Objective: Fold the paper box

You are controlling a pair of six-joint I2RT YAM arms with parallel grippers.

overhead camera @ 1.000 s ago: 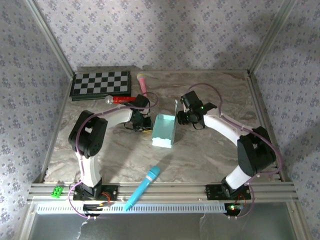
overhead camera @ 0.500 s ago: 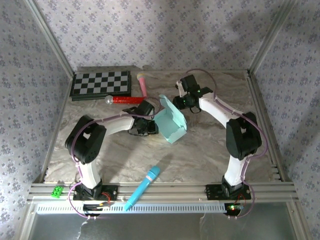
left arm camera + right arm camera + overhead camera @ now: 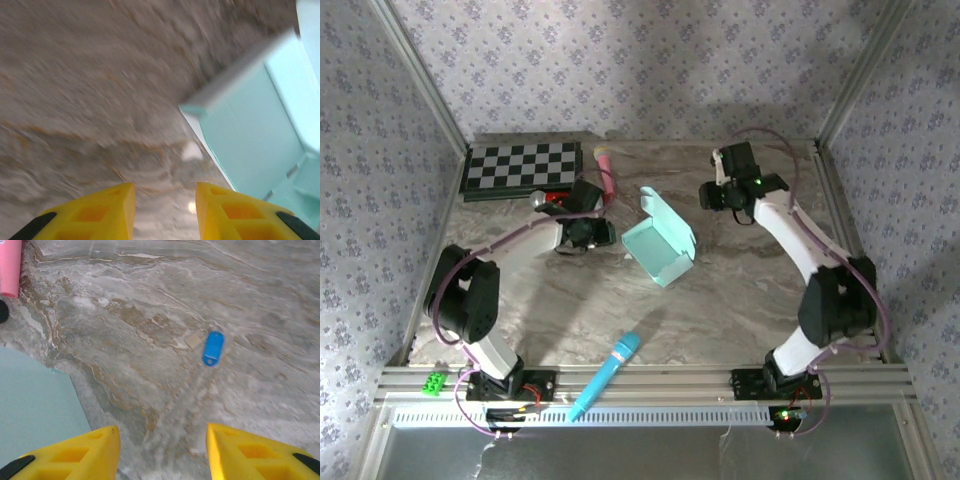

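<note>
The paper box [image 3: 661, 250] is a pale mint tray lying askew mid-table, with its lid flap [image 3: 667, 214] standing up at the far side. In the left wrist view the paper box [image 3: 255, 125] lies ahead and to the right, its inside showing. My left gripper [image 3: 600, 233] is just left of the box, apart from it. The left gripper [image 3: 165, 210] is open, with bare table between its yellow fingers [image 3: 100, 210]. My right gripper [image 3: 709, 195] hangs behind and right of the box. The right gripper [image 3: 162, 452] is open and empty. A mint corner of the paper box [image 3: 35, 405] sits at that view's left.
A chessboard [image 3: 523, 168] lies at the back left, with a pink stick [image 3: 605, 168] and a red microphone [image 3: 560, 198] beside it. A blue microphone [image 3: 607, 373] lies near the front edge. A small blue tag [image 3: 212, 347] lies on the table. A green block [image 3: 435, 382] sits on the front rail.
Both grippers have let go of the box and opened. The left one drew back to the left, the right one to the back right. The box now rests askew on the table.
</note>
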